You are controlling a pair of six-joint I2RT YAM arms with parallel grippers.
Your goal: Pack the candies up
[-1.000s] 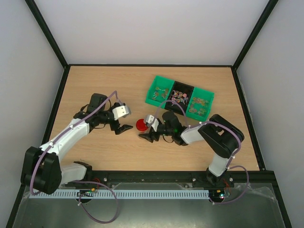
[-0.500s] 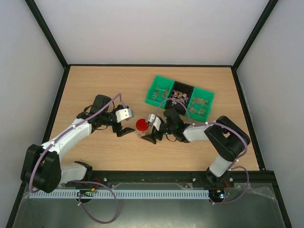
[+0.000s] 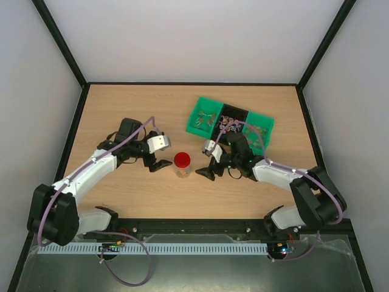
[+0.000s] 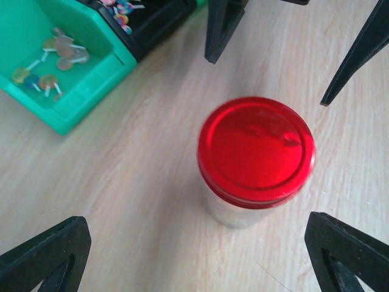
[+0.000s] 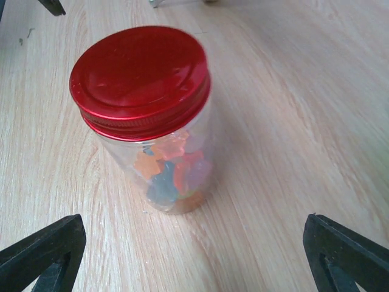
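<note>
The left claw (image 3: pixel 157 159) had moved a little to the right since a second earlier and hung released, its fingers spread wide, just left of the jar (image 3: pixel 182 166) without touching it. The jar itself had stayed near the middle of the surface (image 3: pixel 121 109), somewhat closer to the near edge than the far one. A second earlier the right claw (image 3: pixel 208 164) had been up against the jar. It had since opened and drawn back to the right, and it stood released with bare wood between it and the jar.

The jar stood upright and alone, its long axis vertical and its red lid (image 3: pixel 181 159) on top, facing up. Candies (image 5: pixel 173 173) in orange, red, blue and pink lay jumbled in its lower half and shared no direction.

More candies lay in the bins (image 3: pixel 197 115) towards the far right of the surface, which had not moved. These were a green one, a black one and another green one in a row. In the left green bin the sticks of the sweets pointed every which way.
</note>
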